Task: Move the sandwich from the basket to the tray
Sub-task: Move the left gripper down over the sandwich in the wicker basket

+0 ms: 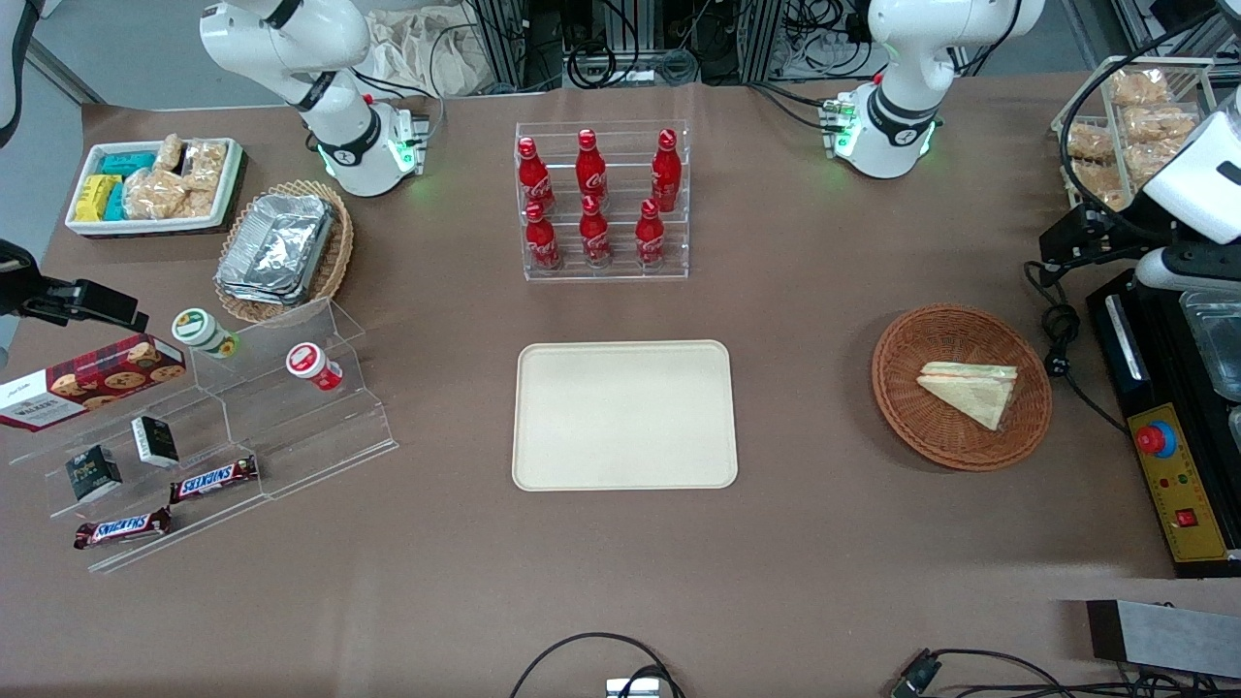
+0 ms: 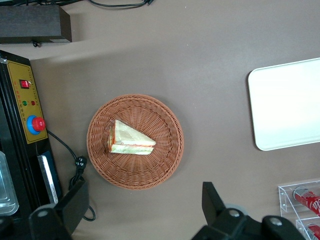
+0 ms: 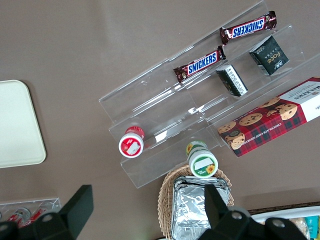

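Note:
The sandwich (image 1: 970, 391) (image 2: 129, 139), a pale triangular wedge with orange and green filling at its edge, lies in the round reddish-brown basket (image 1: 931, 436) (image 2: 165, 125). The cream tray (image 1: 623, 414) (image 2: 290, 105) lies flat beside the basket, toward the parked arm's end, with nothing on it. My left gripper (image 1: 1066, 240) (image 2: 145, 210) hangs high above the table, farther from the front camera than the basket and toward the working arm's end. It is open, its fingers (image 2: 215, 202) wide apart with only bare table between them.
A black machine with a red button (image 1: 1159, 441) and a dark cable (image 1: 1062, 339) lie close to the basket. A clear rack of red bottles (image 1: 601, 204) stands farther back than the tray. An acrylic shelf of snacks (image 1: 194, 436) sits toward the parked arm's end.

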Tool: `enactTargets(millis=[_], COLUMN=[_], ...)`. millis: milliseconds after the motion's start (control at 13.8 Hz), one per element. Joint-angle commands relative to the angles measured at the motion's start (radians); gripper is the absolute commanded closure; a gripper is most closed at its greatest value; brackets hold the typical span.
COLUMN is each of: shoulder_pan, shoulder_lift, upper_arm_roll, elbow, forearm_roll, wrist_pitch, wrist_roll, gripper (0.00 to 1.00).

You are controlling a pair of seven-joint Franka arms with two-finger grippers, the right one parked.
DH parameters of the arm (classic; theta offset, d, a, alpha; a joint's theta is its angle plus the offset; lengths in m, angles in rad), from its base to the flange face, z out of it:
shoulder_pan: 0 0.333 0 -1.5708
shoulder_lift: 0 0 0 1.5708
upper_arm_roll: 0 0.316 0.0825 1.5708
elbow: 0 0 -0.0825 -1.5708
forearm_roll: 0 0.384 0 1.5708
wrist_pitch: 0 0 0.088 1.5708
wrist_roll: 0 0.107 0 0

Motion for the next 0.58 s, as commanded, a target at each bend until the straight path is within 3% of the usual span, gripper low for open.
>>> enactTargets(millis=[0, 218, 509], shoulder_pan=[0.000, 0.000, 0.079], shoulder_lift=[0.004, 0.039, 0.151], upper_arm_roll=[0.003, 0.004, 0.003], elbow=[0.007, 0.007, -0.006], forearm_roll=[-0.016, 0.003, 0.015], wrist_pitch=[-0.008, -0.016, -0.013], wrist_roll=[-0.096, -0.147, -0.410], gripper=[0.00, 0.00, 0.00])
